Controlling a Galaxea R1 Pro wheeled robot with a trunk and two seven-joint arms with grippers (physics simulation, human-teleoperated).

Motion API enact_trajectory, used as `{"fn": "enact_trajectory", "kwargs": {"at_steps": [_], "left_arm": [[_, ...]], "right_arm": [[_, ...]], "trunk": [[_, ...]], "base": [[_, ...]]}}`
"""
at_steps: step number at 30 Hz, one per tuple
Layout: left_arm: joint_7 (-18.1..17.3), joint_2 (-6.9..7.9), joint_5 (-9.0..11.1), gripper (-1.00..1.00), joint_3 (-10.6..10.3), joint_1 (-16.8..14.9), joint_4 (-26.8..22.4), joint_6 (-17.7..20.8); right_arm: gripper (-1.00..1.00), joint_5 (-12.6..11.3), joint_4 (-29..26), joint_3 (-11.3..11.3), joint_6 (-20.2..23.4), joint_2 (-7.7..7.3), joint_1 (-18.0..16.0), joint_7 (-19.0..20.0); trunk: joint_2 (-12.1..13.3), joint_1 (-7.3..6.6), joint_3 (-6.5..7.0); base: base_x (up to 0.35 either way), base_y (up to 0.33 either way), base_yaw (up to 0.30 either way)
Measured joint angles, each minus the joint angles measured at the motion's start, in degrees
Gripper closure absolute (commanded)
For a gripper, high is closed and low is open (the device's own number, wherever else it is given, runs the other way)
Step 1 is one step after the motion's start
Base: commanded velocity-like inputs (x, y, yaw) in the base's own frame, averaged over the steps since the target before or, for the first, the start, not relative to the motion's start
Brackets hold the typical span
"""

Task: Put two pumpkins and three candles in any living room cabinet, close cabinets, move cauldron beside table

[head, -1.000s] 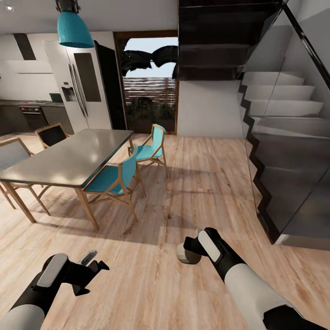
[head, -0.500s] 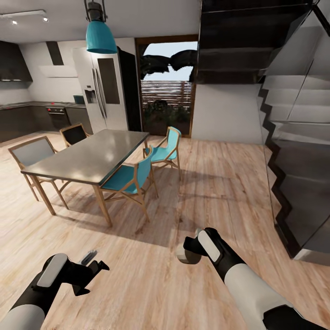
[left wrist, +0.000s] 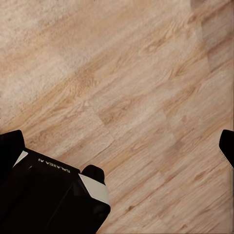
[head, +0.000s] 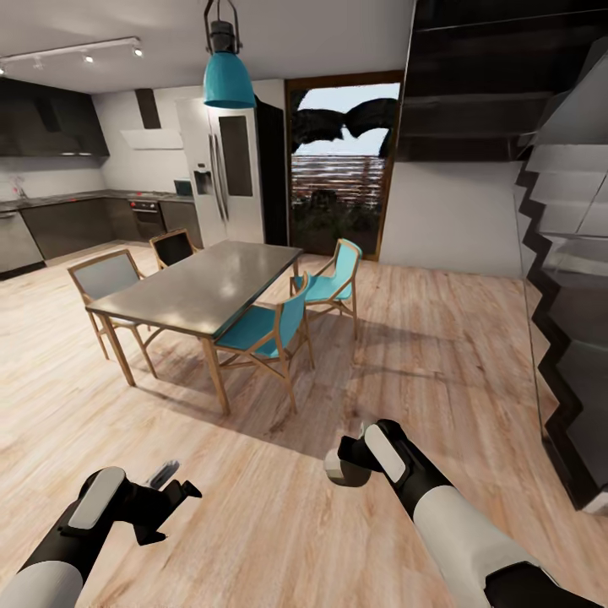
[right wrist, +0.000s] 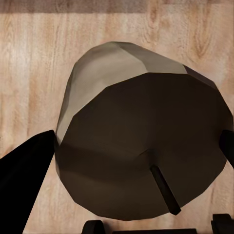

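Robot in an open-plan room, wood floor [head: 279, 523] underfoot. Right claw [head: 342, 466] pinches a candle [head: 338, 469], beige stub held low over the floor, in front of the right arm. Right wrist view: candle [right wrist: 141, 136] close up, wick end toward the camera, dark finger [right wrist: 24, 170] against one side of it, other finger [right wrist: 228, 146] at the far edge, floor planks behind.

Left claw [head: 173, 490] spread, nothing between its fingers, hanging over bare floor at lower left of the head view. Left wrist view: one fingertip [left wrist: 92, 178] and the other fingertip [left wrist: 227, 146] far apart, floor [left wrist: 122, 87] between them.

Ahead left: grey-topped dining table [head: 203, 287] on wooden legs. Two teal chairs on its near-right side, one [head: 262, 333] tucked close, one [head: 333, 283] further back. Two chairs on the far-left side, a light grey one [head: 105, 279] nearer, a dark one [head: 173, 247] behind. Teal pendant lamp [head: 228, 80] hangs above the table.

Behind: steel fridge [head: 228, 177], dark kitchen units [head: 76, 224] along the left wall, glass door [head: 338, 169] to outside. Dark staircase [head: 566, 279] fills the right side, well apart from the right arm.

Candle is the one task thing seen; it rests on no surface, clamped in the right claw above the floor.
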Motion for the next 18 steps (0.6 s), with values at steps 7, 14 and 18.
{"fn": "enact_trajectory", "kwargs": {"at_steps": [7,14,18], "left_arm": [[0.02,-0.01,-0.01,-1.00,-0.01,0.00,0.00,0.00],[0.00,-0.01,0.01,-1.00,-0.01,0.00,0.02,0.00],[0.01,-0.01,0.00,-1.00,-0.03,0.00,0.01,0.00]], "right_arm": [[1.00,0.00,0.00,0.00,0.00,0.00,0.00,0.00],[1.00,0.01,0.00,0.03,0.00,0.00,0.00,0.00],[1.00,-0.01,0.00,0.02,0.00,0.00,0.00,0.00]], "trunk": [[0.00,0.00,0.47],[0.00,0.00,0.94],[0.00,0.00,1.21]], "base": [[0.000,0.000,0.223],[-0.016,0.000,0.223],[-0.042,0.000,0.223]]}}
